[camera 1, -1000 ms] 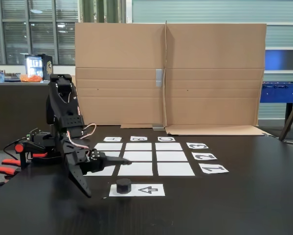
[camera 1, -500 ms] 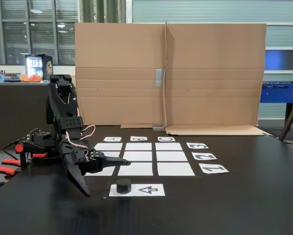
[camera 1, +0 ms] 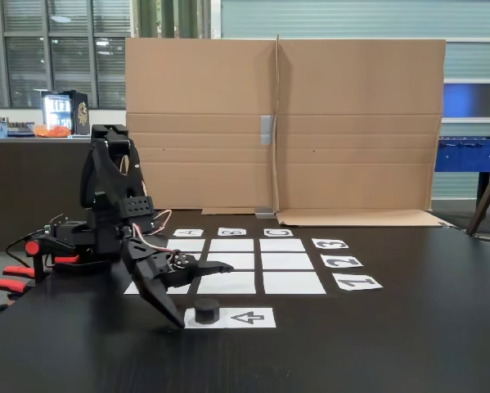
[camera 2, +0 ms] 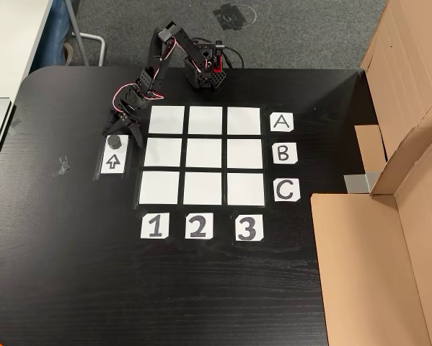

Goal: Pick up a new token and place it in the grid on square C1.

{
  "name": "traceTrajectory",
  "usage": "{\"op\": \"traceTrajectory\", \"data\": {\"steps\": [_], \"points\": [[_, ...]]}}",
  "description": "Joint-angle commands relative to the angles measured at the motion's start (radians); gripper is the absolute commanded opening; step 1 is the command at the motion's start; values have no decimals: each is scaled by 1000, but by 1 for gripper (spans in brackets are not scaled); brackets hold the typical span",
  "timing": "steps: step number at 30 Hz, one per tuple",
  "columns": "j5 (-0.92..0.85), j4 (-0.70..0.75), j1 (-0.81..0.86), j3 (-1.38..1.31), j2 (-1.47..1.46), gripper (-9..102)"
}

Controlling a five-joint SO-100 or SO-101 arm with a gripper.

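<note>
Leftmost in the fixed view, the black arm [camera 1: 105, 205] stands on the dark worktop [camera 1: 392, 344], bent forward and down toward the front edge of the paper layout. Its jaws [camera 1: 204, 295] are spread wide and hold nothing: one finger slopes down to the worktop just left of the token, the other reaches out level above it. Right beside that lower finger the token [camera 1: 206, 310], a short black cylinder, sits on the left end of a white paper strip [camera 1: 249, 317] printed with an arrow. Whether the finger touches the token cannot be told.

Behind the strip lies the grid [camera 1: 261, 262] of nine white rectangles, with number labels along its right side in this view and letter labels at the back. A large cardboard screen [camera 1: 285, 123] stands upright across the back of the worktop.

Seen from above in the other view, the token [camera 2: 114, 141] rests on the strip's upper end, the jaws [camera 2: 120, 122] open right above it. To the right is the grid [camera 2: 203, 153], and square C1 [camera 2: 159, 187], its lower left corner rectangle, lies bare, well apart from the token. Letter labels run down the grid's right side.
</note>
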Motion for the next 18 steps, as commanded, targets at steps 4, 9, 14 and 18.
{"op": "traceTrajectory", "data": {"steps": [4, 9, 14, 18], "points": [[11, -32, -31, 2, 46, 80], [11, -37, -32, -3, 43, 80], [11, -67, -21, -9, 21, 77], [8, -94, -14, -11, 11, 53]]}}
